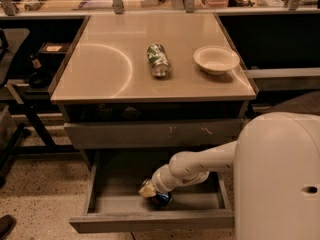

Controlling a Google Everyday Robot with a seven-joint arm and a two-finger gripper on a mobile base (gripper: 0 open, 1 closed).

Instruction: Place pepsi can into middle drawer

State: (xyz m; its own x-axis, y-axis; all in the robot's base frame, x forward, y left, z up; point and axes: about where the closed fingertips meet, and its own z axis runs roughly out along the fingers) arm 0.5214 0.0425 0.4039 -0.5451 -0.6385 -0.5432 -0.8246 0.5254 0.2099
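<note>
Down inside the open middle drawer (115,200), the gripper (149,189) is reaching low, right by the pepsi can (163,199), so the can is sitting on its floor. I cannot tell whether it is holding the can.

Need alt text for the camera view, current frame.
The robot's claw is down inside the open middle drawer, right at a blue pepsi can on the drawer floor. On the tan countertop above, a green-and-silver can lies on its side, left of a white bowl.
</note>
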